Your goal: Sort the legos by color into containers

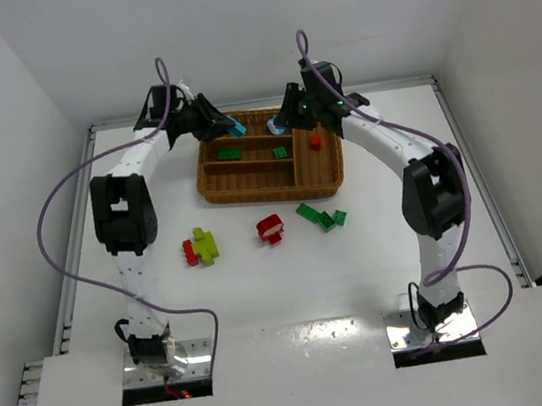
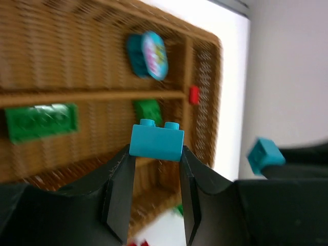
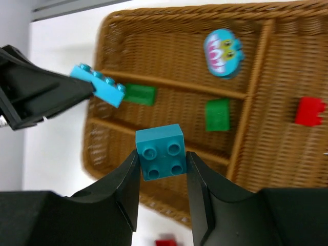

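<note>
My left gripper [image 2: 156,154] is shut on a long light blue brick [image 2: 156,139] and holds it above the wicker tray [image 1: 218,185]; it shows in the top view [image 1: 235,125] and in the right wrist view [image 3: 100,85]. My right gripper [image 3: 161,164] is shut on a square light blue brick [image 3: 161,151] above the tray, also seen in the left wrist view [image 2: 265,155]. In the tray lie a blue piece with a printed face [image 3: 223,53], two green bricks [image 3: 139,94] [image 3: 217,114] and a red brick [image 3: 309,111].
On the table in front of the tray lie a red and lime-yellow cluster [image 1: 199,246], a red piece [image 1: 271,229] and green bricks [image 1: 321,216]. White walls enclose the table on the left, right and back.
</note>
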